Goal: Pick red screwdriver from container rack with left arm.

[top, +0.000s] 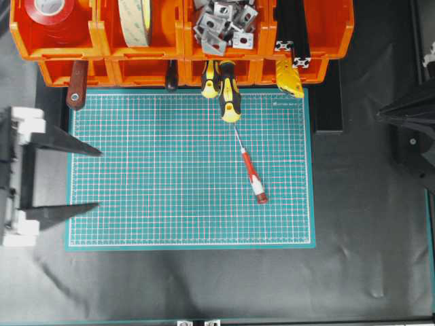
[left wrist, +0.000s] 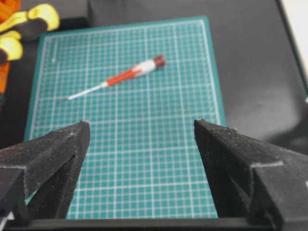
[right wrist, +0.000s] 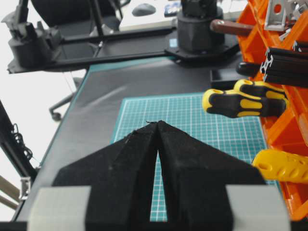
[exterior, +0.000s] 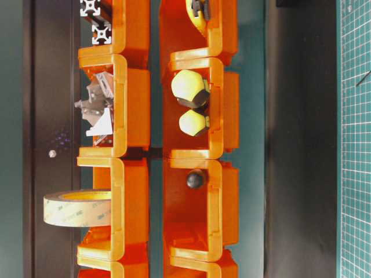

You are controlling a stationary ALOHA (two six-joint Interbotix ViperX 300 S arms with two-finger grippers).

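Jaws on left gripper (top: 100,178) are standing wide apart, gripping nothing, hovering at the mat's (top: 136,224) left edge. Red screwdriver (top: 253,174) is lying flat on the mat, right of centre, shaft tip pointing up toward the rack (top: 177,41), cap end toward the near edge; it is well apart from my left fingers (left wrist: 53,159). Two yellow-and-black screwdrivers (top: 228,92) are poking out of the rack. Right gripper (right wrist: 158,124) is sitting off the mat's right side, jaws pressed together.
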